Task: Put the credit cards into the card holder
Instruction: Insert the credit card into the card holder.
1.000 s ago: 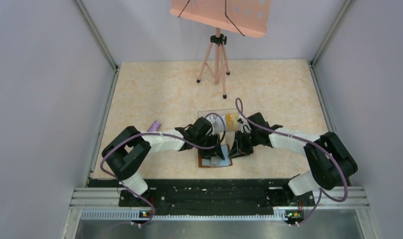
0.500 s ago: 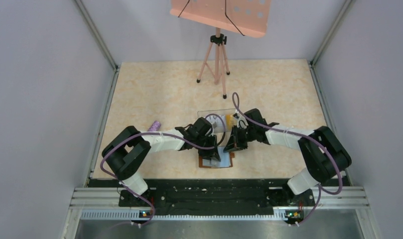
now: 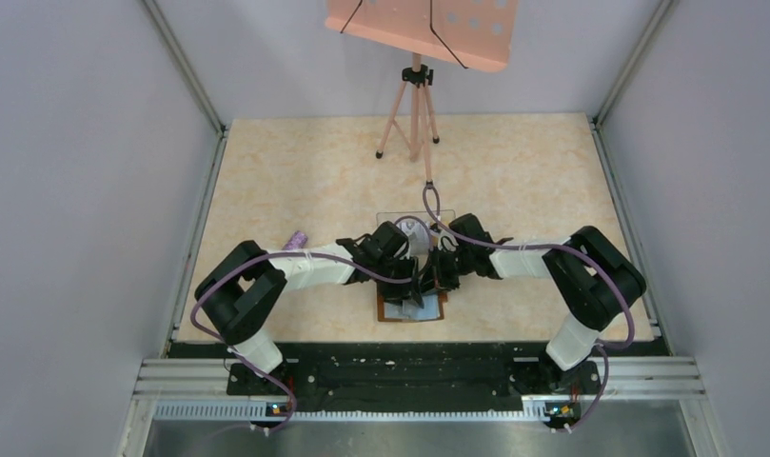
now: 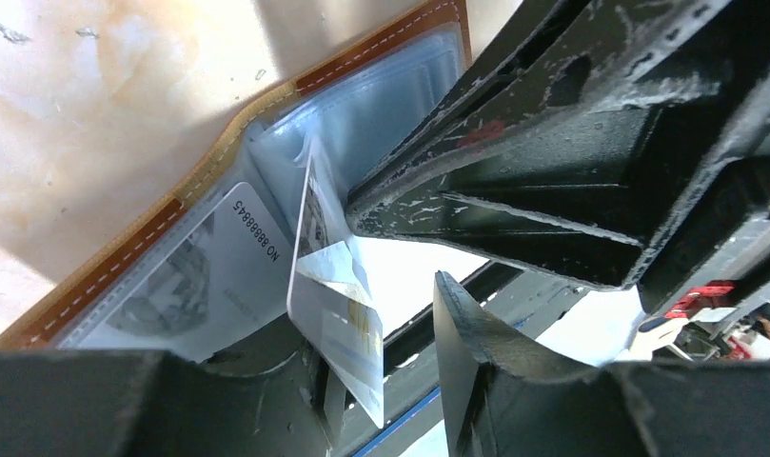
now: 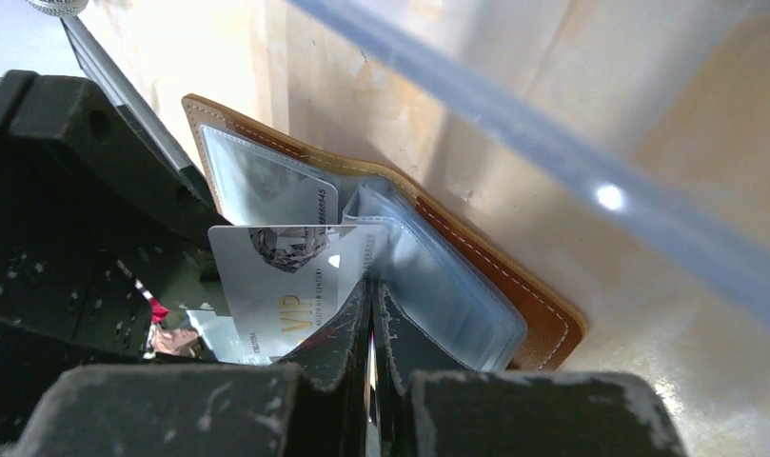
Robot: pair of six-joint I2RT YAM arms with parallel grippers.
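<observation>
card holder (image 5: 542,319) lies open flat on the table (image 3: 295,171), right between my two arms. one card (image 4: 224,252) already sits in a clear pocket. the vip card (image 5: 286,276) stands on edge with its lead corner at the next pocket mouth. left gripper (image 4: 390,343) has its jaws parted with that card loose between them, i'd say as a guide and not a clamp. right gripper (image 5: 369,297) is fully closed, holding nothing, tip against the card, probably to poke it in.
</observation>
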